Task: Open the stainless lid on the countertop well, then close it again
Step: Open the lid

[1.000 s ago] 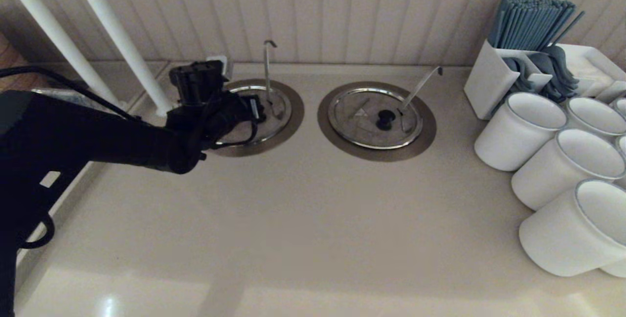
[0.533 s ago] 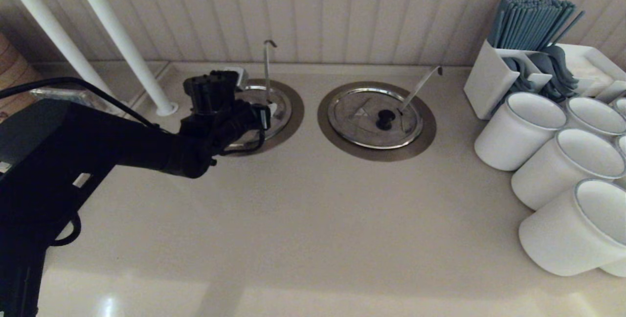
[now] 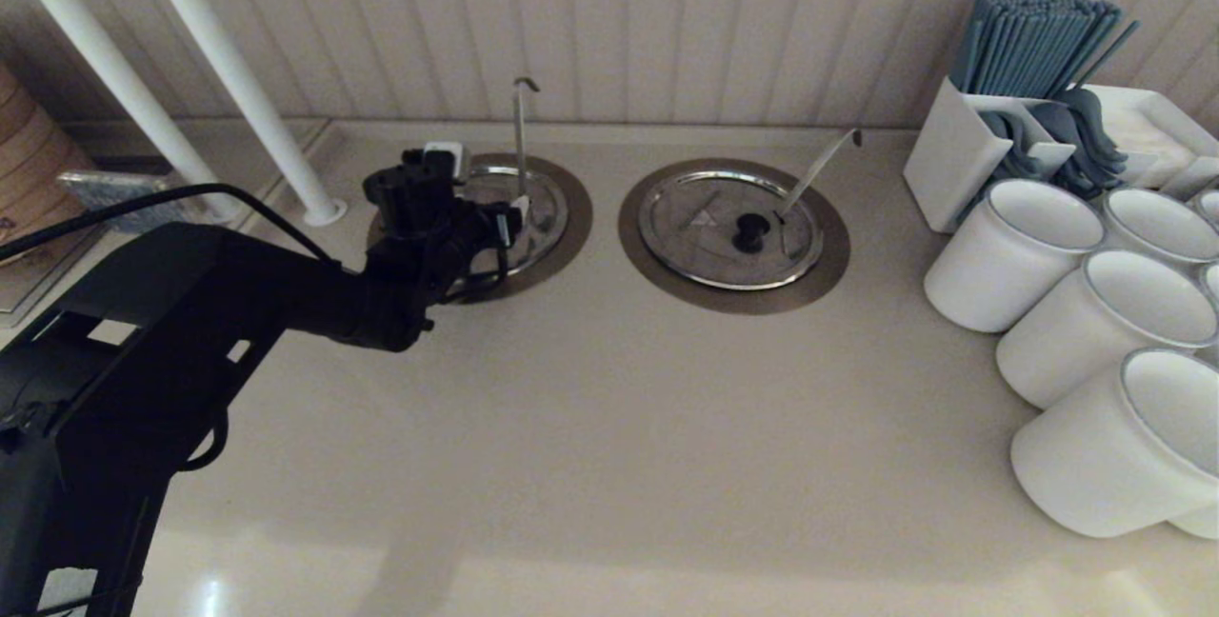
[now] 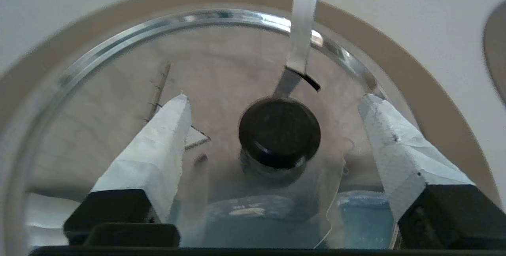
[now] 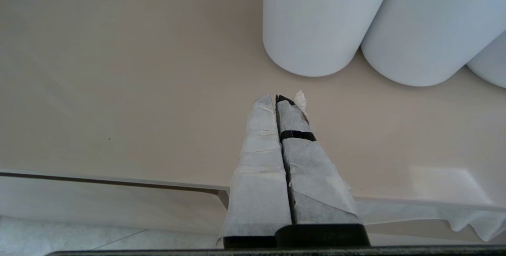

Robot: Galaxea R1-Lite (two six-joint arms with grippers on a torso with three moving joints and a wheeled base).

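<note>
Beige counter (image 3: pixel 590 427) under a panelled wall carries two ringed wells; the left one is the landmark. Its lid (image 4: pixel 221 70) lies flat and closed in the well (image 3: pixel 574 217), ladle handle (image 3: pixel 520 136) upright through the notch. A second ago the left gripper (image 4: pixel 272 102) sat pinched over the knob (image 4: pixel 279 131); now its fingers (image 4: pixel 158 149) stand spread either side of it, touching nothing. That reads as a release after closing, or a fresh approach. The right gripper (image 5: pixel 278 104) rests clenched far right of the well, near the cups (image 5: pixel 328 19).

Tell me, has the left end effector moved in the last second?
Yes. The left end effector has opened and shifted slightly toward the upright ladle handle.
</note>
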